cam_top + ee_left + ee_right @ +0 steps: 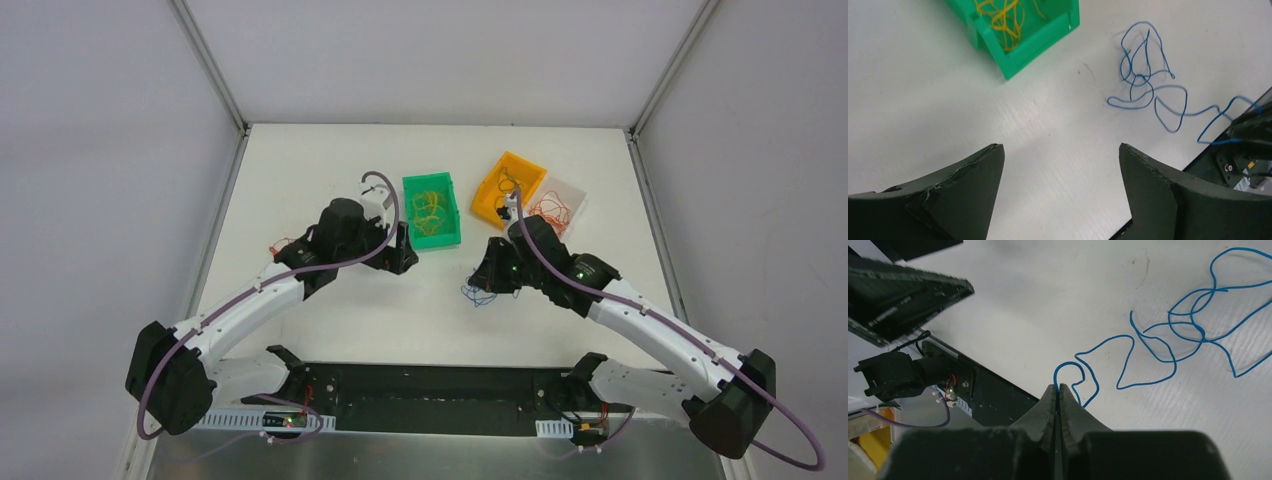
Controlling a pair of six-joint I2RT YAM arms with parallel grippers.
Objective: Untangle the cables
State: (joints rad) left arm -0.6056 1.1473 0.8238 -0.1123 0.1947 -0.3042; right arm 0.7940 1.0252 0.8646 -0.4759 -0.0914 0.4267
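Note:
Thin blue cables [478,293] lie tangled on the white table between my two grippers. In the right wrist view my right gripper [1058,386] is shut on one end of a blue cable [1168,340], which trails in loops to the right. In the left wrist view my left gripper [1060,147] is open and empty above bare table, with the blue tangle [1143,75] ahead to the right and apart from it. From above, the left gripper [400,255] sits by the green bin and the right gripper [490,275] is over the blue cables.
A green bin [446,238] holds yellow-green cables [1003,20]. An orange bin [492,208] and a clear bin [576,192] with red-orange cables stand at the back right. A few red strands [283,245] lie left of the left arm.

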